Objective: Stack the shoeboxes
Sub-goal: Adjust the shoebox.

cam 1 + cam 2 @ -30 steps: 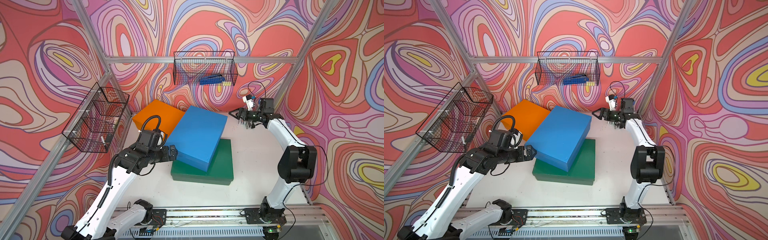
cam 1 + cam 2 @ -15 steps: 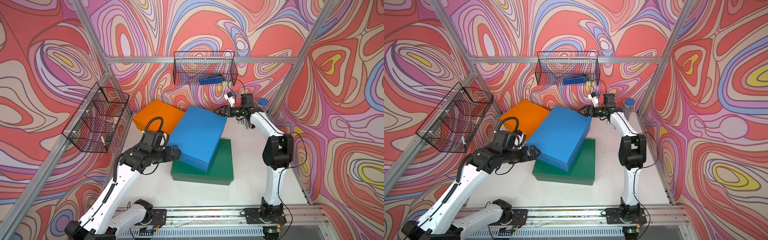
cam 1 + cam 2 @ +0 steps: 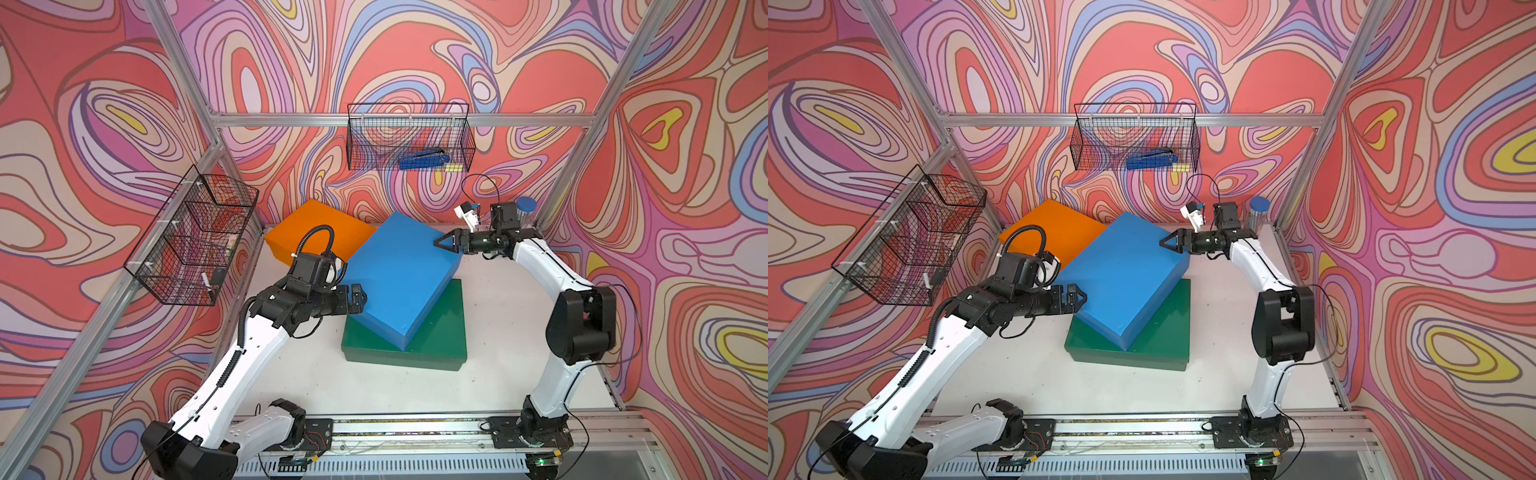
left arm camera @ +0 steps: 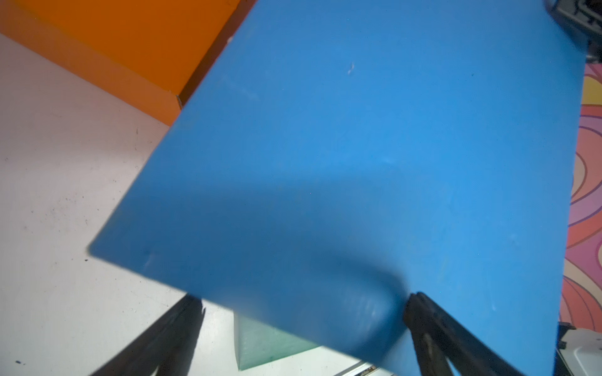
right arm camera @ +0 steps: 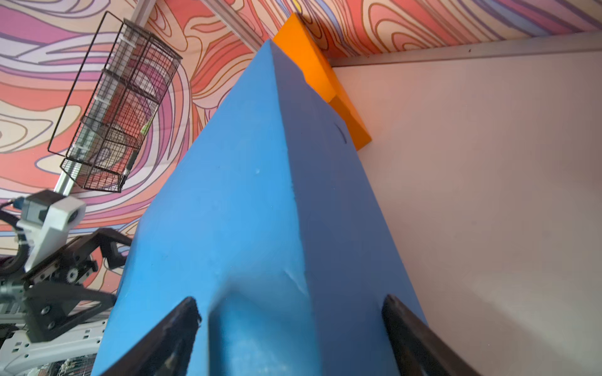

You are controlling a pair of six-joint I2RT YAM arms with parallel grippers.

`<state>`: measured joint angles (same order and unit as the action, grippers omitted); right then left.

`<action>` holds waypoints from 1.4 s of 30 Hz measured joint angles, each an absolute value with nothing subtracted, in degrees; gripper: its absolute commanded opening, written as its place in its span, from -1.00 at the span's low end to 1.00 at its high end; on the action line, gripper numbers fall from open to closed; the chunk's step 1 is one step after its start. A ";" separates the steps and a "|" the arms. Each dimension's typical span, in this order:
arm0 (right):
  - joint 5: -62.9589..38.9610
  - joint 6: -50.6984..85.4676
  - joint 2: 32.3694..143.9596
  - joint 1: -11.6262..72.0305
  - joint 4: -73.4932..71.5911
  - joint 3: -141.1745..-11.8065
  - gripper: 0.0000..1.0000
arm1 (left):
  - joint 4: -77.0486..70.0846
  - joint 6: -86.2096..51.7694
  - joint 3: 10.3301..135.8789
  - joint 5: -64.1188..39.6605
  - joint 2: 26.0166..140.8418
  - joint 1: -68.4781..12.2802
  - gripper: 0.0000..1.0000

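Straddling the blue shoebox (image 3: 399,274) from opposite ends, both grippers stand with their jaws spread wide. The left gripper (image 3: 358,296) meets the box's near left side. In the left wrist view its dark fingers (image 4: 433,325) sit either side of the box's edge, one touching the lid. The right gripper (image 3: 441,243) is at the far right corner. In the right wrist view its fingers (image 5: 176,328) flank that corner, and I cannot tell whether they press it.

The blue shoebox is matte, sharp-edged cardboard with faint scuffs. It lies askew on the dark green shoebox (image 3: 440,336), which sits flat on the white table (image 3: 498,332) at centre. The blue box's far left edge overlaps a corner of the orange shoebox (image 3: 320,232), which sits at the far left against the patterned wall. All three are plain, lidded rectangles.
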<state>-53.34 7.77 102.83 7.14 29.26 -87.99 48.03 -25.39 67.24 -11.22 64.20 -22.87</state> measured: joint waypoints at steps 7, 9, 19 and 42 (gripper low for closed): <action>-44.75 10.11 84.14 9.72 29.50 -70.81 0.79 | 48.14 -22.11 69.60 -9.21 66.43 -21.41 1.00; -42.74 11.44 80.18 10.79 29.69 -66.96 0.81 | 48.23 -20.97 71.00 -8.62 68.12 -20.73 1.00; -35.90 13.28 72.34 13.30 40.36 -65.28 0.97 | 46.52 -16.93 76.97 -9.69 76.14 -19.66 1.00; -33.65 23.31 61.17 17.80 47.90 -60.64 0.96 | 47.70 -15.86 84.58 -15.16 84.60 -19.11 1.00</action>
